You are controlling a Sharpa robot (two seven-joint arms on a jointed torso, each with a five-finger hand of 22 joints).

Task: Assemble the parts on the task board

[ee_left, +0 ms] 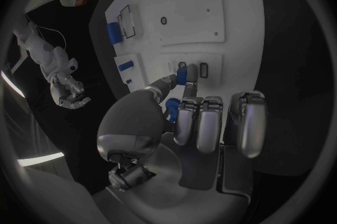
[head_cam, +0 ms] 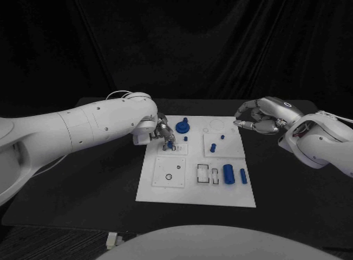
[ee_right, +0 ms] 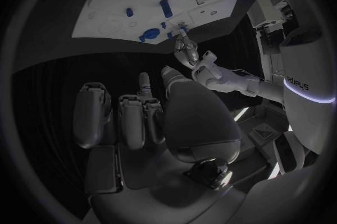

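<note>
Pinching a small blue peg [ee_left: 182, 74] over the slots on the task board [head_cam: 223, 192] to seat it, the left hand [head_cam: 162, 131] worked while the right hand [head_cam: 259, 116] hung curled, holding nothing, beside the board's far corner

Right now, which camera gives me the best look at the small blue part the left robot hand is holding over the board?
The left wrist view: the blue part sits pinched at the left robot hand fingertips, just above the board's slots. In the head view the part is tiny and partly hidden. In the right wrist view it is distant.
</note>
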